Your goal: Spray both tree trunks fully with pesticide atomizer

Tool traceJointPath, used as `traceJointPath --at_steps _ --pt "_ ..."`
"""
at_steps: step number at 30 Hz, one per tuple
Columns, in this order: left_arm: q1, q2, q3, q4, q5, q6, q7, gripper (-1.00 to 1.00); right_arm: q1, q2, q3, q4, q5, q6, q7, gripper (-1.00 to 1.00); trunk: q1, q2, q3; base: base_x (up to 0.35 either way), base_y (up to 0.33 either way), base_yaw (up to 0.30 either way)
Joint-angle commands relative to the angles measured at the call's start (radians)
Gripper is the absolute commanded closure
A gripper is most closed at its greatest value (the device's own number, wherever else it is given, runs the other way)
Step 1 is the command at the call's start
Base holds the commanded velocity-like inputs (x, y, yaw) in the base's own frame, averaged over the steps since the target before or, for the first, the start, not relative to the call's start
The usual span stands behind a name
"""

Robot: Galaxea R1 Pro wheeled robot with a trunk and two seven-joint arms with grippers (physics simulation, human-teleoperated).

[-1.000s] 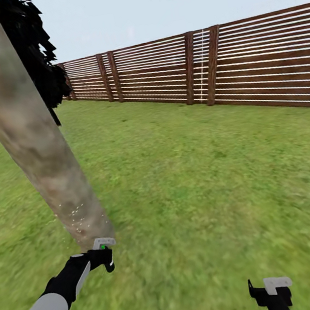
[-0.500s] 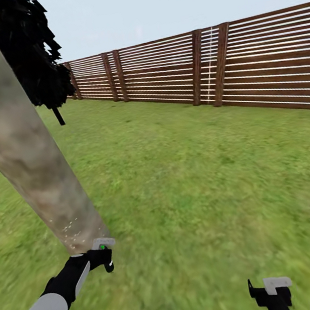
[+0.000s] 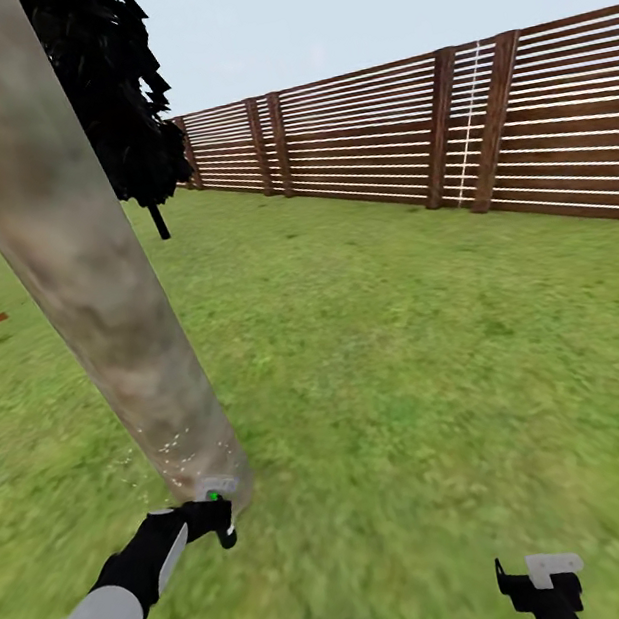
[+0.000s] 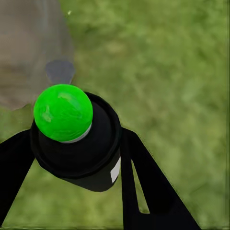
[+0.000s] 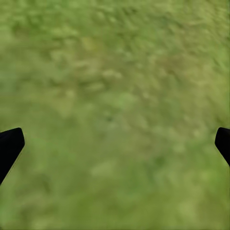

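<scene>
The pesticide atomizer (image 4: 76, 143), a small dark bottle whose top is rendered green here, is gripped around its body between the fingers of the left tool (image 3: 216, 514) and held just beside the foot of the tree trunk (image 3: 87, 257), where pale flecks of spray are seen on the bark. It is judged light, rigid and smooth, so it is best clasped at mid-body with the top left free, since a loose hold could let it twist. The right tool (image 3: 541, 585) is spread wide and empty over the lawn (image 3: 405, 333); the trunk's crown is cut off, and the bottle is hard to make out in the head view.
</scene>
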Motion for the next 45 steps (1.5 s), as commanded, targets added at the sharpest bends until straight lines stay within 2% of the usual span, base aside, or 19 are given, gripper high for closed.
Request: traceJointPath --at_steps 1,4,16,22,25,29,32,36,39,42,44,45 --pt "0.015 0.000 -0.004 0.013 0.005 0.000 0.002 1.00 -0.001 0.000 -0.005 0.001 0.011 -0.002 -0.005 -1.00 0.000 0.000 -0.001 0.000 0.000 0.016" --pt "0.041 0.001 -0.005 0.032 -0.002 -0.009 0.005 1.00 -0.001 0.000 -0.005 0.001 0.011 -0.002 -0.005 -1.00 0.000 0.000 -0.001 0.000 -0.002 0.004" --pt "0.043 0.000 -0.001 0.014 0.004 -0.009 0.009 1.00 -0.001 0.000 -0.005 0.001 0.011 -0.002 -0.005 -1.00 0.000 0.000 -0.001 -0.051 -0.244 0.000" --pt "0.042 0.010 -0.007 0.014 -0.001 -0.010 -0.003 1.00 -0.001 0.000 -0.004 0.001 0.011 -0.002 -0.005 -1.00 0.000 0.000 -0.001 -0.148 -0.246 0.000" --pt "0.039 0.015 -0.009 0.013 -0.005 -0.046 -0.009 1.00 -0.001 0.000 -0.004 0.001 0.011 -0.002 -0.005 -1.00 0.000 0.000 -0.001 -0.150 -0.229 0.000" --pt "0.038 0.042 -0.011 0.014 -0.012 -0.066 -0.057 1.00 -0.001 0.000 -0.005 0.001 0.011 -0.002 -0.005 -1.00 0.000 0.000 -0.001 -0.097 -0.135 0.000" --pt "0.031 0.063 -0.009 0.008 -0.021 -0.070 -0.127 1.00 -0.001 0.000 -0.005 0.001 0.011 -0.002 -0.005 -1.00 0.000 0.000 -0.001 -0.017 -0.022 0.000" --pt "0.005 0.071 -0.007 -0.072 -0.024 -0.040 -0.162 1.00 -0.001 0.000 -0.005 0.001 0.011 -0.002 -0.005 -1.00 0.000 0.000 -0.001 -0.001 -0.002 0.000" --pt "-0.055 0.072 -0.008 -0.086 -0.023 0.051 -0.189 1.00 -0.001 0.000 -0.005 0.001 0.011 -0.002 -0.005 -1.00 0.000 0.000 -0.001 0.000 0.000 0.000" --pt "-0.098 0.073 -0.009 -0.086 -0.024 0.078 -0.233 1.00 -0.001 0.000 -0.005 0.001 0.011 -0.002 -0.005 -1.00 0.000 0.000 -0.001 0.000 0.000 0.000" --pt "-0.116 0.085 -0.009 -0.084 -0.026 0.109 -0.251 1.00 -0.001 0.000 -0.004 0.001 0.011 -0.002 -0.005 -1.00 0.000 0.000 -0.001 0.000 0.000 0.015" --pt "-0.119 0.101 -0.008 -0.085 -0.025 0.129 -0.254 1.00 -0.001 0.000 -0.004 0.001 0.011 -0.002 -0.005 -1.00 0.000 0.000 -0.001 0.000 0.000 0.085"
